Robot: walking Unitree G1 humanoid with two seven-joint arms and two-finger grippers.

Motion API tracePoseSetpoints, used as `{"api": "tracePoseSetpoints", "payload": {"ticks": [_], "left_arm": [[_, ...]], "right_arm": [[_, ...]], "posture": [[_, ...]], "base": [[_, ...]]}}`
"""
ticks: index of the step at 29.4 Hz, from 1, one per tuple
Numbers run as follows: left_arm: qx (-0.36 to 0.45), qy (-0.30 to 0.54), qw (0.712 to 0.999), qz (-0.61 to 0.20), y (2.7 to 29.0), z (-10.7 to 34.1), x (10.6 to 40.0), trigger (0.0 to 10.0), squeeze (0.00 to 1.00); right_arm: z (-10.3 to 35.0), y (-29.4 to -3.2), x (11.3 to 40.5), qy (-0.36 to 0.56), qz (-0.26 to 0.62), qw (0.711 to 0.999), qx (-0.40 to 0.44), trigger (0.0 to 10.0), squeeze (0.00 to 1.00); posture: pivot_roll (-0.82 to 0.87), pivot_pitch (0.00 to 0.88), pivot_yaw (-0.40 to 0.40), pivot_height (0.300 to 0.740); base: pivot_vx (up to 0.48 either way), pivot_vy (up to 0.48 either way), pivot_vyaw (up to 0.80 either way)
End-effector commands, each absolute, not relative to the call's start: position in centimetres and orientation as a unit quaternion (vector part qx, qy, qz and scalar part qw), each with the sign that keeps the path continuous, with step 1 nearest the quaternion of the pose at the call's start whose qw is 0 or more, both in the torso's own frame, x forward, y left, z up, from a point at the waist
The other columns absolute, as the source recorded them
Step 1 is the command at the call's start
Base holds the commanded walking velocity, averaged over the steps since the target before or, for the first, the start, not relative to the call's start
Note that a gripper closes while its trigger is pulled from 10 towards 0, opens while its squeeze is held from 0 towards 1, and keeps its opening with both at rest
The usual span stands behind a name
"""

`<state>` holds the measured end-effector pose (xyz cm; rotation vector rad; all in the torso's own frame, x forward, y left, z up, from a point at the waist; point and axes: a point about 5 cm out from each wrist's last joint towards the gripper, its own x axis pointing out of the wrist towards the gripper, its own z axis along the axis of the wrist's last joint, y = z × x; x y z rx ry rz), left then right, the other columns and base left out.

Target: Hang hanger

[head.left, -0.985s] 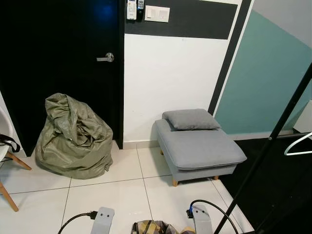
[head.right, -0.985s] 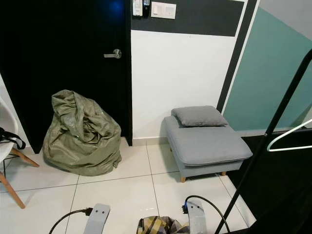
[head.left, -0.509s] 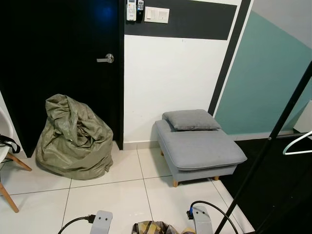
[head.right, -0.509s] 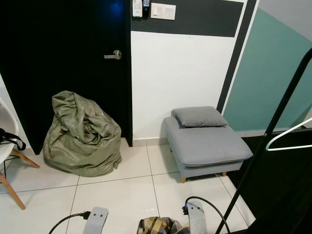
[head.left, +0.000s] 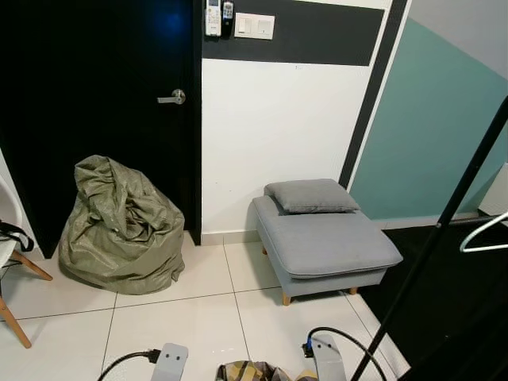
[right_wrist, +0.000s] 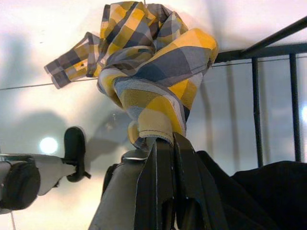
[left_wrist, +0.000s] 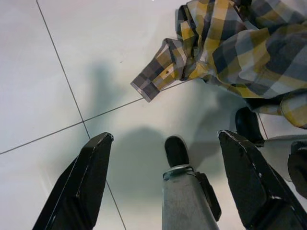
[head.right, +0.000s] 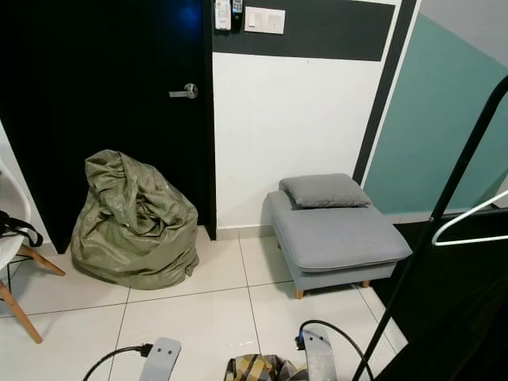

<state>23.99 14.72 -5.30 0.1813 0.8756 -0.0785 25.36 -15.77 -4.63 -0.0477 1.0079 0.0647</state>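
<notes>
- Two pincers hang low over the tiled floor (head.left: 175,313). Our right pincer (right_wrist: 165,148) is clamped on a yellow-and-grey plaid shirt (right_wrist: 148,62), which bunches and dangles below it, likely carried that way so it stays off the tiles.
- Our left pincer (left_wrist: 165,158) is spread apart and empty.
- The white hanger (head.right: 468,226) hangs beside the black rack pole (head.right: 444,198), at our right edge, well apart from both pincers.
- We judge the approach is not yet done.

Yellow-and-grey checked shirt (right_wrist: 148,72), olive-green bag (head.left: 121,226), grey footstool (head.left: 325,242), white hanger (head.right: 468,226).
</notes>
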Motion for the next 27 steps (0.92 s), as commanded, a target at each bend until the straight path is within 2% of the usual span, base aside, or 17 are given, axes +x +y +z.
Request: {"api": "tracePoseSetpoints", "payload": {"ticks": [1, 5, 11, 15, 23, 27], "left_arm": [[0.088, 0.422, 0.901, -0.048, 14.1, -5.4, 23.9, 10.0, 0.00], [0.065, 0.430, 0.900, -0.027, 14.4, -5.3, 24.1, 10.0, 0.00], [0.065, 0.422, 0.904, -0.025, 14.2, -4.9, 24.6, 10.0, 0.00], [0.056, 0.422, 0.904, -0.023, 14.2, -4.8, 24.8, 10.0, 0.00], [0.020, 0.443, 0.897, -0.003, 14.5, -4.8, 24.8, 10.0, 0.00], [0.031, 0.409, 0.912, 0.009, 15.0, -4.0, 25.8, 10.0, 0.00]], "right_arm": [[-4.7, -16.0, 25.3, 0.478, 0.029, 0.877, -0.030, 10.0, 0.00], [-4.4, -16.3, 25.6, 0.476, 0.027, 0.879, -0.031, 10.0, 0.00], [-4.0, -16.7, 26.1, 0.468, 0.021, 0.883, -0.020, 10.0, 0.00], [-4.0, -16.2, 26.1, 0.469, 0.029, 0.883, -0.008, 10.0, 0.00], [-3.5, -15.9, 26.7, 0.471, 0.038, 0.881, -0.011, 10.0, 0.00], [-3.3, -15.7, 27.1, 0.466, 0.042, 0.884, -0.015, 10.0, 0.00]], "posture": [[0.06, 0.000, -0.067, 0.740], [0.06, 0.000, -0.085, 0.740], [0.05, 0.000, -0.068, 0.740], [0.05, 0.000, -0.059, 0.740], [0.07, 0.000, -0.103, 0.740], [0.08, 0.000, -0.090, 0.740]], "base": [[0.000, 0.000, 0.00], [0.000, 0.000, 0.00], [0.000, 0.000, 0.00], [0.000, 0.000, 0.00], [0.000, 0.000, 0.00], [0.000, 0.000, 0.00]]}}
